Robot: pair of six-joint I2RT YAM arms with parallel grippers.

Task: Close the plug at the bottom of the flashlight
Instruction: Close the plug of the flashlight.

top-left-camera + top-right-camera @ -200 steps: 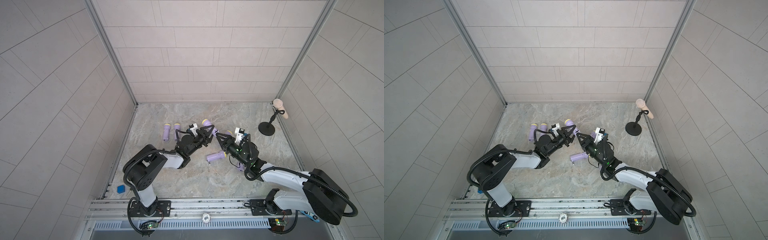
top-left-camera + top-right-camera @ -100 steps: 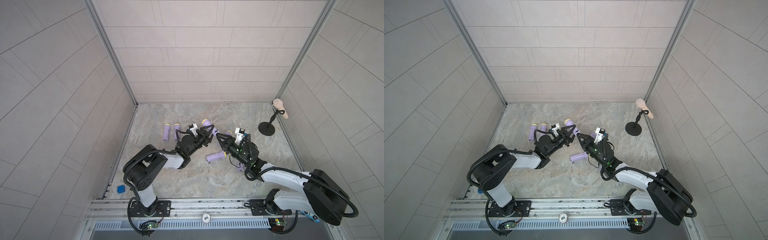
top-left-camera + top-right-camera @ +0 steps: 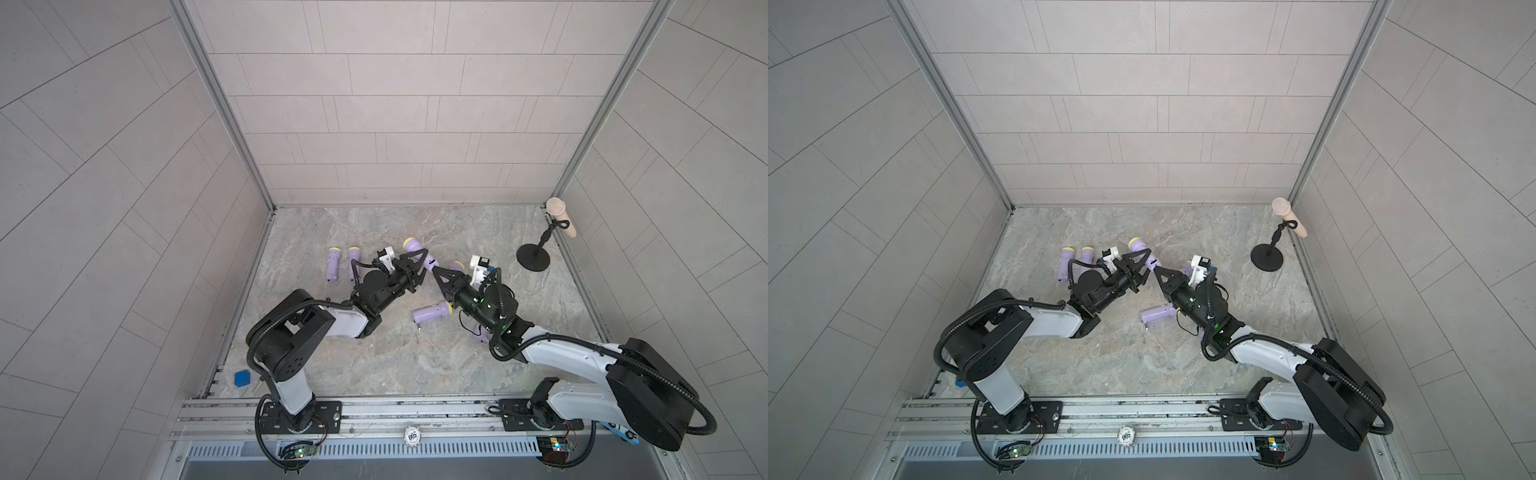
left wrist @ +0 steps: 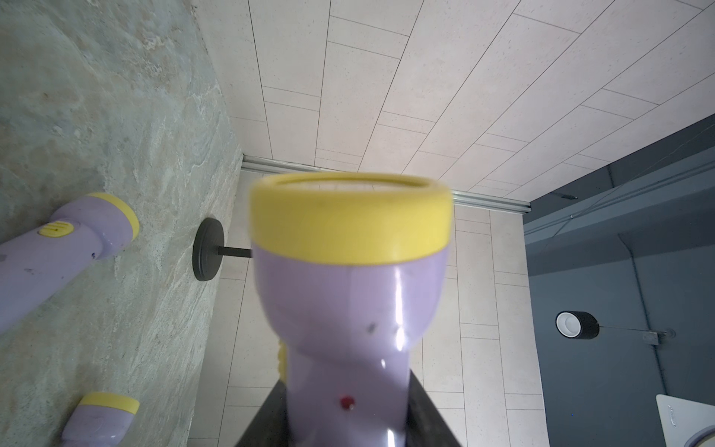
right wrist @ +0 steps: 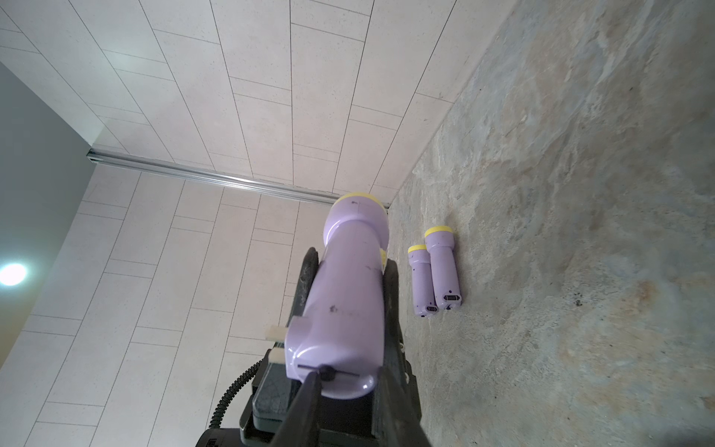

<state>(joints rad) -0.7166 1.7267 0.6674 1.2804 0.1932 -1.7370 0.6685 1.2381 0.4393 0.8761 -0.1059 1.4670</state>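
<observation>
A purple flashlight [image 3: 420, 254] [image 3: 1145, 255] with a yellow head is held off the table, and my left gripper [image 3: 419, 262] [image 4: 348, 422] is shut on its body. In the left wrist view the flashlight [image 4: 348, 294] fills the middle, head pointing away. My right gripper [image 3: 434, 271] [image 3: 1157, 271] meets its bottom end. In the right wrist view one fingertip [image 5: 315, 381] touches the small black plug [image 5: 327, 372] in the slot of the end face. The other finger lies along the flashlight's [image 5: 348, 294] side.
Two more flashlights [image 3: 333, 266] [image 3: 353, 262] lie side by side at the back left. Another [image 3: 432, 311] lies between the arms, and one [image 3: 457, 266] sits behind the right wrist. A black stand [image 3: 533, 257] is at the back right. A blue block [image 3: 242, 378] lies front left.
My right gripper's jaws have narrowed onto the flashlight's bottom end. Both arms and the held flashlight have stayed almost in place.
</observation>
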